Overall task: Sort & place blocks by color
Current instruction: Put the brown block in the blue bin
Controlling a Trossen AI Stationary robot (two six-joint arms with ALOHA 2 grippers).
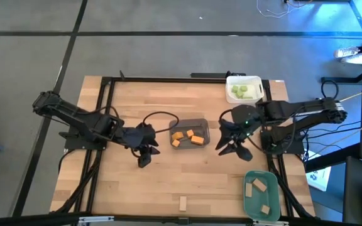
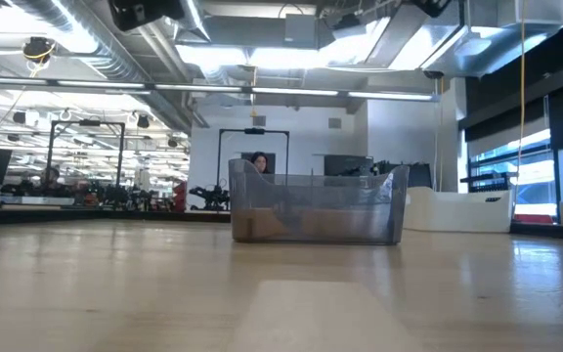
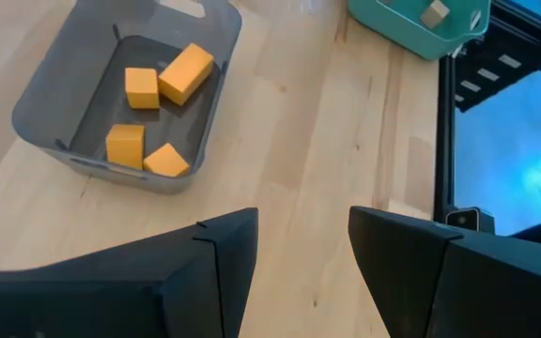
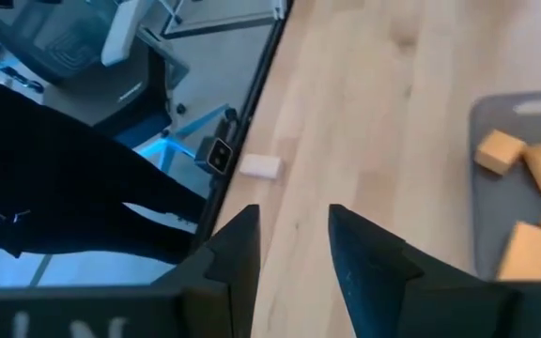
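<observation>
Several orange blocks (image 1: 197, 139) lie in the grey tray (image 1: 201, 123) at the table's middle; they show in the left wrist view as orange blocks (image 3: 184, 73). Light green blocks (image 1: 243, 93) lie in the white tray (image 1: 244, 80) at the far right. Tan blocks (image 1: 257, 184) lie in the teal tray (image 1: 270, 196) at the near right. One tan block (image 1: 183, 203) lies flat on the table near its front edge, also seen as the tan block (image 4: 259, 167). My left gripper (image 1: 144, 158) hangs open left of the grey tray, my right gripper (image 1: 234, 150) open to its right. Neither has anything between its fingers.
A black frame (image 1: 168, 79) runs around the table top. Bare wood lies between the grey tray and the front edge. In the low view the grey tray (image 2: 316, 207) stands mid-table and the white tray (image 2: 457, 210) to its right.
</observation>
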